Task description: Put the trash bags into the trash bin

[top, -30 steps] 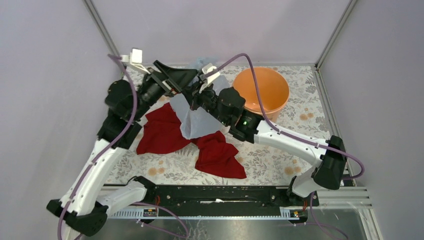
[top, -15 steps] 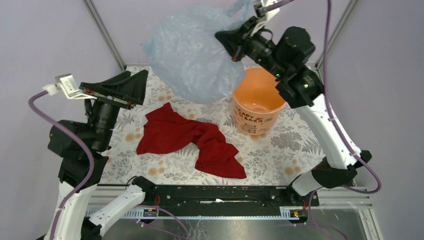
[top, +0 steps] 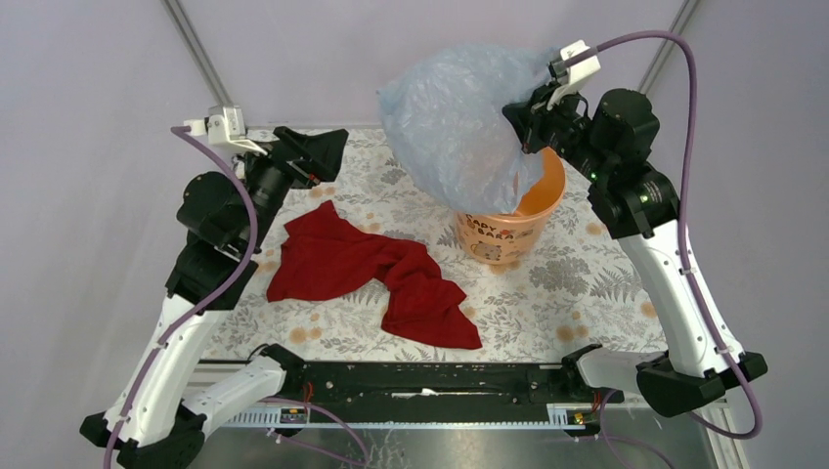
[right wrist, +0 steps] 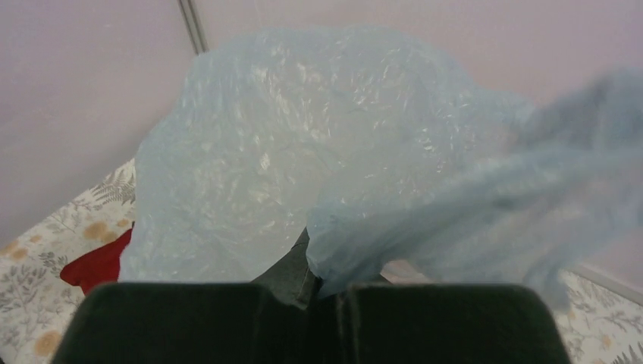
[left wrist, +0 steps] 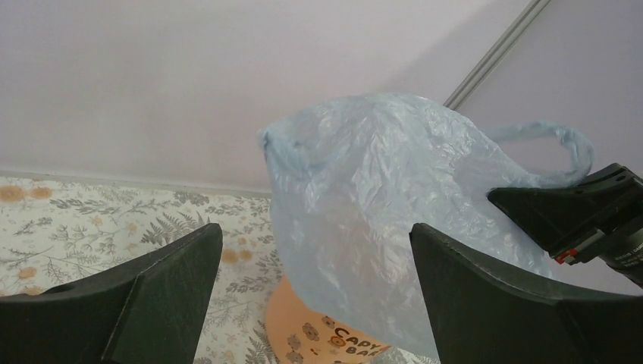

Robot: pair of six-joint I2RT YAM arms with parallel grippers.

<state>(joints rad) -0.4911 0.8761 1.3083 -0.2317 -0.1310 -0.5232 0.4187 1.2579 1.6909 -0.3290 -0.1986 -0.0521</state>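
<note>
The trash bag [top: 455, 127], a thin, wrinkled pale-blue film, hangs puffed out from my right gripper [top: 521, 125], which is shut on its bunched edge. Its lower end hangs over the near rim of the trash bin [top: 508, 233], an orange bucket with dark print. In the right wrist view the bag [right wrist: 288, 152] fills the frame and film is pinched at the gripper [right wrist: 309, 262]. My left gripper [top: 330, 149] stands open to the left, holding nothing. Through its wide jaws the left wrist view shows the bag [left wrist: 379, 197] above the bin [left wrist: 318, 337].
A large red cloth [top: 376, 269] lies crumpled on the floral table cover [top: 577, 283] to the left of the bin. Pale walls and metal corner posts [top: 200, 63] close in the back and sides.
My right arm has swung the bag right and down, from high over the table's middle to above the bin. My left arm has moved right, staying open.
</note>
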